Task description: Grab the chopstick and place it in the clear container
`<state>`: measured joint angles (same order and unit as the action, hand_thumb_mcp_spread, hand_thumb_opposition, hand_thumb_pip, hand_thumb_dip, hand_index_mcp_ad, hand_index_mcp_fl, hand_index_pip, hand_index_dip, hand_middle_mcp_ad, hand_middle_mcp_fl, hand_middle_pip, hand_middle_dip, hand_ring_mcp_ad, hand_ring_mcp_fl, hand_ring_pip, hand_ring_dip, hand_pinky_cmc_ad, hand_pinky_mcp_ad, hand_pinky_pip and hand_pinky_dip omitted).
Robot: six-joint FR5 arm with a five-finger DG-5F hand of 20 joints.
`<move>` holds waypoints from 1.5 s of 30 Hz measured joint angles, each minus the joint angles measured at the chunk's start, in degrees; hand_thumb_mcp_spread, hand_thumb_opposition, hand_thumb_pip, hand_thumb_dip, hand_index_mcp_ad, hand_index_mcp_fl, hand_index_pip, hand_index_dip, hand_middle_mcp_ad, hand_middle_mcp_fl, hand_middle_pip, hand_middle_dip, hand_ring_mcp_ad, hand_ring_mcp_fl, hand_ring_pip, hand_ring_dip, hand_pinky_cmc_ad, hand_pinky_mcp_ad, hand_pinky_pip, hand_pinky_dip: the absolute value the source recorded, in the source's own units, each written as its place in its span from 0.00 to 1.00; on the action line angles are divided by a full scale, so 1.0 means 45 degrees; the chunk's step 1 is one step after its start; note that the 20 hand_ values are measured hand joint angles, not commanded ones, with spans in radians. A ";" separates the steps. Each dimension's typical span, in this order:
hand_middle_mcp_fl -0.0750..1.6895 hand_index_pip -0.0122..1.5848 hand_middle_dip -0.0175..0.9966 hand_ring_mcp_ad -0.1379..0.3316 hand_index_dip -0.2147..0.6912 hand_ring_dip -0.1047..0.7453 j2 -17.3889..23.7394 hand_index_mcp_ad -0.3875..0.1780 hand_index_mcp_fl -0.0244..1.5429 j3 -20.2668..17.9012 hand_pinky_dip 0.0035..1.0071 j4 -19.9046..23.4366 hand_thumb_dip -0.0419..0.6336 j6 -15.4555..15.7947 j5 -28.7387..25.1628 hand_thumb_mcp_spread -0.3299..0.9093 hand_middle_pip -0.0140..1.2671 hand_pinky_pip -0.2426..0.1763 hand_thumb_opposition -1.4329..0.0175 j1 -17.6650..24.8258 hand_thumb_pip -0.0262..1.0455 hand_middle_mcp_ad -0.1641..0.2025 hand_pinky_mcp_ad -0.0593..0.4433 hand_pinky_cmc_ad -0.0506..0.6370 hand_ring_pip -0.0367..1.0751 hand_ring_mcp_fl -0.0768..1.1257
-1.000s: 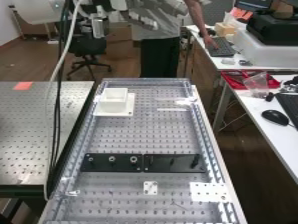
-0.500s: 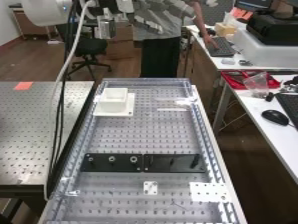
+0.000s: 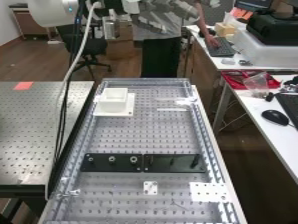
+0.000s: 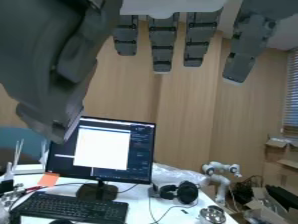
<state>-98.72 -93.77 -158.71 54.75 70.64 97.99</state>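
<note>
At the top of the high view, the hand (image 3: 152, 23) is raised beyond the bench's far end, in front of a person's shirt. In the wrist view the hand (image 4: 161, 46) has its fingers straight and apart, with the thumb at a distance and nothing between them. On the bench's far right part in the high view lies a thin pale strip (image 3: 171, 109); whether it is the chopstick I cannot tell. Just beyond it is a clear, shiny piece (image 3: 183, 101), not clearly a container.
A white square box (image 3: 113, 100) stands on a white plate at the bench's far left. Black blocks (image 3: 143, 163) cross the bench nearer by. Clear rails edge the bench (image 3: 126, 132). Cables (image 3: 64, 115) hang at its left. A monitor (image 4: 103, 150) stands on a desk in the wrist view.
The arm and its raised hand have moved to the right in the high view, and the hanging cables have shifted with them. The things on the bench have stayed put.
</note>
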 joint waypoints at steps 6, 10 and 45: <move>0.08 0.07 0.25 0.59 0.04 0.27 -0.0044 0.55 0.05 0.0118 0.37 -0.0131 0.18 -0.0086 0.0649 0.10 0.11 0.55 0.28 -0.0063 0.98 0.72 0.81 0.58 0.13 0.12; 0.10 0.07 0.25 0.59 0.04 0.26 -0.0075 0.55 0.05 0.0217 0.37 -0.0224 0.18 -0.0124 0.0781 0.11 0.11 0.55 0.28 -0.0099 0.98 0.72 0.81 0.58 0.13 0.12; 0.12 0.07 0.25 0.60 0.06 0.26 -0.0846 0.57 0.05 0.1979 0.37 -0.3930 0.18 -0.2233 -0.0089 0.13 0.11 0.55 0.30 0.0083 0.89 0.72 0.83 0.55 0.13 0.13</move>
<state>-102.53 -84.87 -176.40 44.71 70.24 98.36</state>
